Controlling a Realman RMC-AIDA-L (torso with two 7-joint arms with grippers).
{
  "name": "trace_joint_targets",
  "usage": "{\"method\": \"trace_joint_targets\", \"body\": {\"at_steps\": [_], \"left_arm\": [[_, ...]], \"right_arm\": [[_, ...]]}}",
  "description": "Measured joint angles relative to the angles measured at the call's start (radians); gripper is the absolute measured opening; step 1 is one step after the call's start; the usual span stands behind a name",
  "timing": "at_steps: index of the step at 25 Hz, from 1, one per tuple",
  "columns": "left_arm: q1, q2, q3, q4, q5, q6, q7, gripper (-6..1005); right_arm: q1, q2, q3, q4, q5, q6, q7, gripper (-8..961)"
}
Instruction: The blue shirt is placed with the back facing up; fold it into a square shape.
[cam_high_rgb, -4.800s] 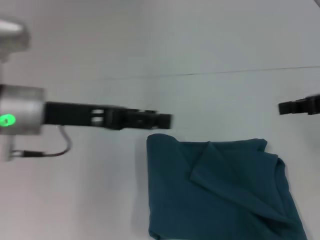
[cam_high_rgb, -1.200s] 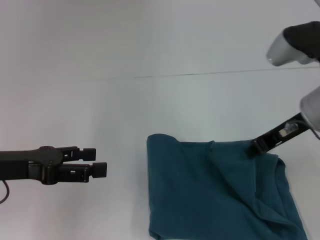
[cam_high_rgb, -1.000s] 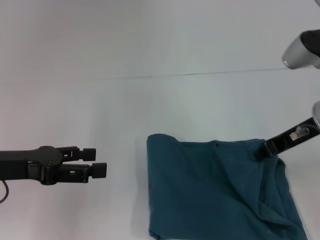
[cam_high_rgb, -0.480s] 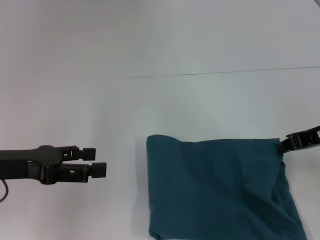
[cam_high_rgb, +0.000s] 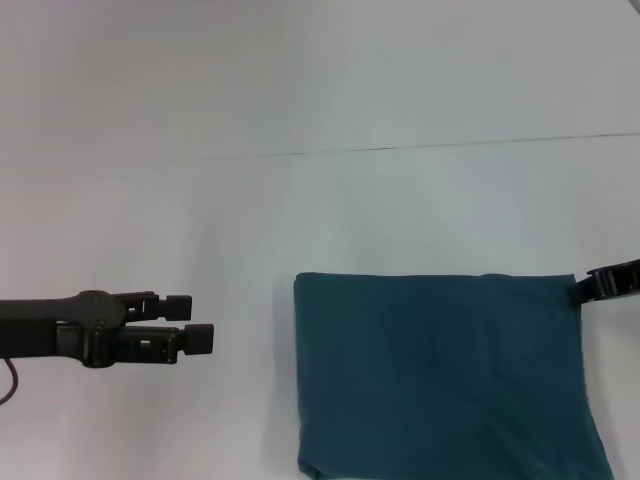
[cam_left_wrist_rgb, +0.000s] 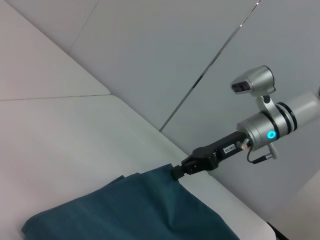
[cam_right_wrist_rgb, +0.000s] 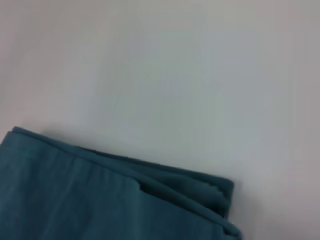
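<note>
Head view: the blue shirt (cam_high_rgb: 440, 375) lies folded on the white table (cam_high_rgb: 300, 200), in the near right part of the scene. It forms a roughly four-sided block with a straight far edge running left to right and a straight left edge running toward the camera; its right edge slants outward as it comes nearer, and its near end runs out of the picture, so its long axis cannot be told here. The right gripper (cam_high_rgb: 583, 291) comes in from the right border and meets the shirt at its far right corner. Whether its fingers are pinched on the cloth or merely touching it cannot be told here. The left gripper (cam_high_rgb: 200, 323) hangs well to the left of the shirt, apart from it, pointing right toward it, with its two fingers spread and a gap between them.

Left wrist view: the shirt (cam_left_wrist_rgb: 135, 210) lies with stacked layers at its edge, and the right gripper (cam_left_wrist_rgb: 176, 171) sits at one raised far corner of it, its tip against the fabric.

Right wrist view: a folded corner of the shirt (cam_right_wrist_rgb: 100, 200) shows several layers lying one on another on the pale table (cam_right_wrist_rgb: 175, 75).
</note>
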Motion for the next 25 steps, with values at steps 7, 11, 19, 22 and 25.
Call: {"method": "trace_joint_targets", "body": {"at_steps": [7, 11, 19, 22, 25], "left_arm": [[0.001, -0.001, 0.000, -0.002, 0.000, -0.001, -0.003, 860], [0.003, -0.002, 0.000, -0.003, 0.000, -0.001, -0.005, 858], [0.003, -0.003, 0.000, -0.002, 0.007, -0.001, -0.005, 852], [0.003, -0.002, 0.000, -0.002, 0.015, -0.003, -0.005, 850], [0.002, -0.002, -0.002, 0.000, 0.017, -0.003, -0.005, 848]], "right_arm": [[0.013, 0.000, -0.002, 0.045, -0.001, 0.083, -0.055, 22], [0.028, 0.000, -0.005, 0.071, -0.001, 0.102, -0.070, 22], [0.041, -0.005, -0.007, 0.114, -0.006, 0.115, -0.071, 75], [0.048, -0.015, 0.001, 0.137, -0.028, 0.114, -0.045, 95], [0.044, -0.024, 0.024, 0.140, -0.042, 0.117, -0.014, 115]]}}
